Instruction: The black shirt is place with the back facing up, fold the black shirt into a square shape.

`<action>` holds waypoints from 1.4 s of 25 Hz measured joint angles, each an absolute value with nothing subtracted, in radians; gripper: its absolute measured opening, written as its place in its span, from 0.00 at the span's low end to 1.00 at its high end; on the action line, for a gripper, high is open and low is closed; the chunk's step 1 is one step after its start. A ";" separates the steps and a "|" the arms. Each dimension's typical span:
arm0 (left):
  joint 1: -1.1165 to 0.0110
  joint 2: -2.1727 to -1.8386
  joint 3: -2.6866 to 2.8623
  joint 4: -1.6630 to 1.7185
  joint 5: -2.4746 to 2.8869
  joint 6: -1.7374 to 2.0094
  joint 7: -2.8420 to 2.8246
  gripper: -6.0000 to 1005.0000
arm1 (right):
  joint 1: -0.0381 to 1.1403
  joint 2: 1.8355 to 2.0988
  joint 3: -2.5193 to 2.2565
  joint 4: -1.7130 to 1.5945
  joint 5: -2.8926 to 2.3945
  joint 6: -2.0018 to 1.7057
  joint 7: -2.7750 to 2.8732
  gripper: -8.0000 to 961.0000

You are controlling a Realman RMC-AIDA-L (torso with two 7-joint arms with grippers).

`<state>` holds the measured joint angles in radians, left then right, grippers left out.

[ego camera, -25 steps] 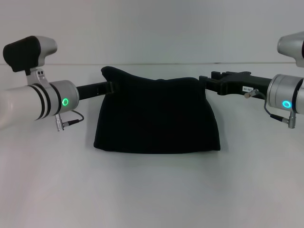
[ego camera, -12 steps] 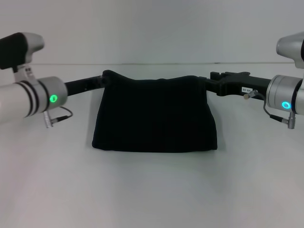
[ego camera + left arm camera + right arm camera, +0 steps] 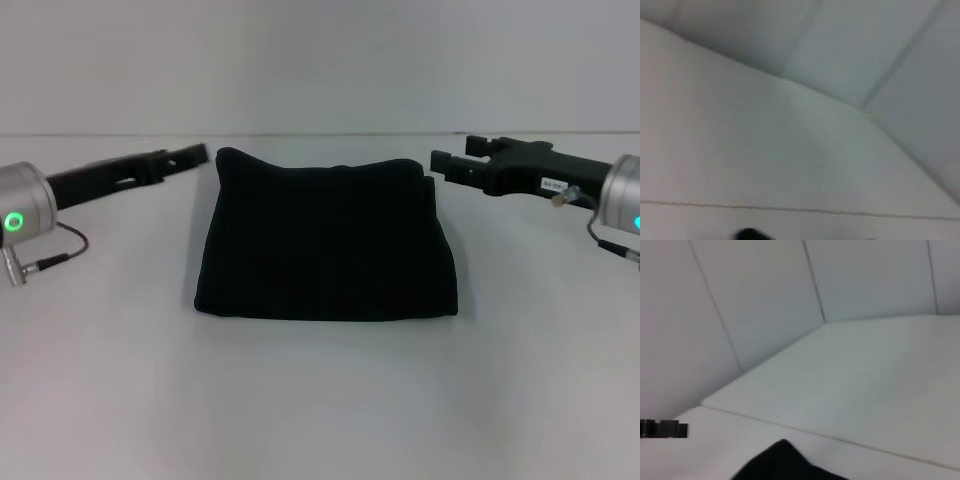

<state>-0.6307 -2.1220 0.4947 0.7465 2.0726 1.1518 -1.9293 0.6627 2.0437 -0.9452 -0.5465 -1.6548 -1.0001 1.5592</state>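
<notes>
Left gripper (image 3: 190, 156): off the shirt, just beside its far left corner, not touching; holds nothing; fingers seen side-on, so I cannot tell open or closed. Right gripper (image 3: 445, 166): just beside the far right corner, also free of the cloth, holding nothing; the jaws appear parted, one finger above the other with a gap between.

Shirt (image 3: 325, 238): lies flat on the white table (image 3: 320, 400), centred between the arms, folded into a compact, roughly square pad. Near edge is a straight fold line; sides flare slightly; far edge dips in the middle with both corners raised. No lettering visible.

Handling judgement: soft, light, limp fabric in several layers; it will sag and slide open if lifted from one point. Best hold: both far corners together, pinching all layers.

Fold looks essentially complete.
</notes>
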 joint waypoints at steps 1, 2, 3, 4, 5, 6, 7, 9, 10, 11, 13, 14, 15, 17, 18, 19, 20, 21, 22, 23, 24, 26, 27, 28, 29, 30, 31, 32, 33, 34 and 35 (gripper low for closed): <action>-0.630 -2.122 0.481 0.747 2.069 1.206 -1.905 0.56 | 0.650 2.042 -0.942 -0.562 -1.657 -1.029 1.558 0.60; -0.630 -2.122 0.473 0.747 2.064 1.248 -1.878 0.60 | 0.635 2.039 -0.941 -0.576 -1.660 -1.053 1.557 0.63; -0.629 -2.123 0.470 0.745 2.056 1.291 -1.848 0.64 | 0.624 2.037 -0.941 -0.590 -1.663 -1.078 1.553 0.66; -0.628 -2.124 0.470 0.743 2.051 1.318 -1.820 0.68 | 0.616 2.035 -0.943 -0.598 -1.669 -1.099 1.547 0.70; -0.628 -2.126 0.474 0.741 2.046 1.339 -1.792 0.72 | 0.610 2.032 -0.944 -0.606 -1.678 -1.123 1.541 0.72; -0.629 -2.129 0.483 0.737 2.043 1.357 -1.757 0.76 | 0.607 2.028 -0.944 -0.612 -1.694 -1.144 1.538 0.74; -0.632 -2.130 0.494 0.733 2.043 1.361 -1.731 0.79 | 0.607 2.023 -0.944 -0.615 -1.716 -1.165 1.538 0.77; -0.639 -2.132 0.525 0.723 2.044 1.362 -1.683 0.84 | 0.616 2.016 -0.944 -0.617 -1.771 -1.195 1.559 0.82; -0.642 -2.132 0.541 0.721 2.048 1.361 -1.666 0.85 | 0.621 2.014 -0.944 -0.617 -1.795 -1.205 1.569 0.82; -0.646 -2.132 0.560 0.719 2.054 1.360 -1.650 0.87 | 0.630 2.013 -0.944 -0.617 -1.823 -1.214 1.585 0.81; -0.652 -2.132 0.596 0.719 2.075 1.361 -1.617 0.89 | 0.651 2.012 -0.944 -0.616 -1.878 -1.228 1.612 0.81; -0.655 -2.132 0.611 0.719 2.085 1.362 -1.599 0.89 | 0.661 2.012 -0.944 -0.614 -1.899 -1.231 1.619 0.81; -0.656 -2.131 0.622 0.719 2.093 1.365 -1.581 0.89 | 0.670 2.014 -0.944 -0.612 -1.916 -1.233 1.624 0.81; -0.657 -2.132 0.640 0.720 2.101 1.371 -1.551 0.89 | 0.685 2.018 -0.944 -0.611 -1.943 -1.235 1.630 0.81; -0.657 -2.132 0.649 0.723 2.107 1.376 -1.543 0.89 | 0.690 2.019 -0.944 -0.610 -1.953 -1.235 1.633 0.81; -0.657 -2.132 0.655 0.725 2.117 1.383 -1.537 0.89 | 0.697 2.021 -0.945 -0.610 -1.963 -1.235 1.640 0.81; -0.657 -2.132 0.659 0.727 2.132 1.392 -1.537 0.89 | 0.701 2.022 -0.945 -0.610 -1.970 -1.236 1.646 0.81; -0.658 -2.130 0.660 0.729 2.147 1.401 -1.537 0.89 | 0.704 2.023 -0.945 -0.610 -1.975 -1.236 1.654 0.81; -0.659 -2.129 0.659 0.729 2.163 1.412 -1.537 0.89 | 0.706 2.023 -0.945 -0.611 -1.977 -1.236 1.659 0.81; -0.659 -2.128 0.657 0.730 2.175 1.419 -1.537 0.89 | 0.708 2.023 -0.945 -0.612 -1.979 -1.236 1.666 0.81; -0.659 -2.127 0.654 0.731 2.184 1.421 -1.536 0.89 | 0.709 2.023 -0.944 -0.613 -1.979 -1.235 1.671 0.81; -0.658 -2.127 0.652 0.732 2.192 1.420 -1.534 0.89 | 0.710 2.023 -0.942 -0.613 -1.980 -1.231 1.675 0.81; -0.658 -2.126 0.651 0.732 2.195 1.418 -1.534 0.89 | 0.711 2.023 -0.941 -0.613 -1.980 -1.227 1.676 0.81; -0.658 -2.126 0.651 0.732 2.198 1.417 -1.534 0.89 | 0.712 2.023 -0.941 -0.611 -1.980 -1.224 1.676 0.81; -0.658 -2.126 0.652 0.733 2.205 1.417 -1.534 0.89 | 0.713 2.023 -0.942 -0.610 -1.981 -1.220 1.676 0.81; -0.659 -2.126 0.654 0.733 2.211 1.416 -1.534 0.89 | 0.714 2.023 -0.944 -0.609 -1.982 -1.218 1.677 0.80; -0.660 -2.126 0.655 0.733 2.219 1.416 -1.534 0.89 | 0.715 2.024 -0.945 -0.607 -1.985 -1.216 1.677 0.80; -0.660 -2.126 0.655 0.733 2.225 1.416 -1.535 0.89 | 0.716 2.024 -0.945 -0.606 -1.988 -1.215 1.678 0.80; -0.661 -2.126 0.656 0.733 2.235 1.416 -1.537 0.89 | 0.717 2.025 -0.945 -0.604 -1.991 -1.214 1.683 0.80; -0.661 -2.126 0.656 0.733 2.243 1.416 -1.538 0.89 | 0.718 2.024 -0.946 -0.603 -1.995 -1.213 1.689 0.80; -0.661 -2.126 0.656 0.733 2.247 1.416 -1.538 0.89 | 0.719 2.024 -0.946 -0.601 -1.997 -1.213 1.695 0.80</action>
<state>-0.6607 -2.1261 0.6564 0.7332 2.2468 1.4165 -1.5383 0.7193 2.0245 -0.9456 -0.6010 -1.9973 -1.2130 1.6952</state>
